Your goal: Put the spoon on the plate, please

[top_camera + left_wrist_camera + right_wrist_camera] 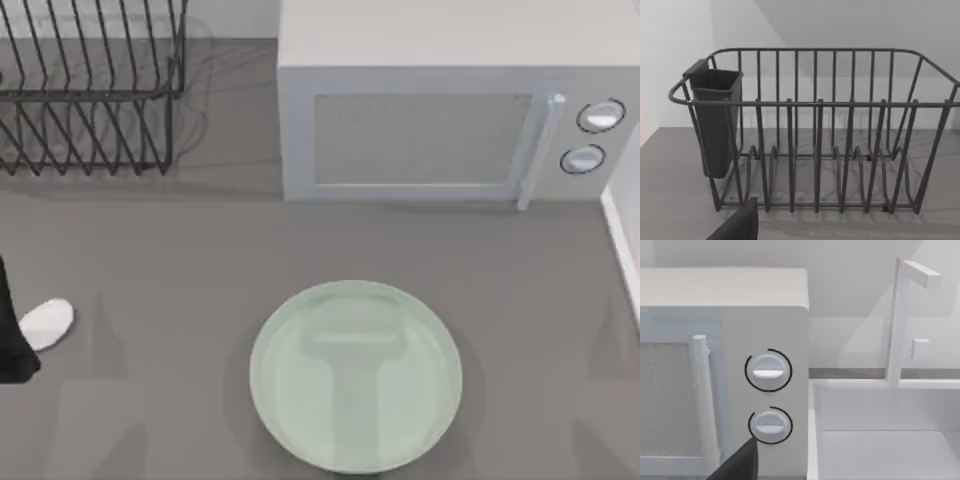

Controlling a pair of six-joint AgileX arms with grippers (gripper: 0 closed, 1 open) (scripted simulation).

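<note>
Over at the counter's (150, 250) left edge, the spoon (46, 324) shows its white oval bowl, with the dark left gripper (12, 335) right against it, touching or overlapping its handle end. Whether those fingers are open or clamped on the spoon, I cannot tell. At the back left corner sits the dark wire dish rack (815, 130), a dark cutlery cup (715, 120) hung on one end. Moving along, the plate (355, 375) lies near the front edge, about midway across, bare and well apart from the spoon. Behind it stands the microwave (440, 110), two round knobs (768, 371) on its right. The right gripper's (740, 465) dark finger edge pokes in; open or closed, cannot tell. Far right, a white sink (880, 440).
</note>
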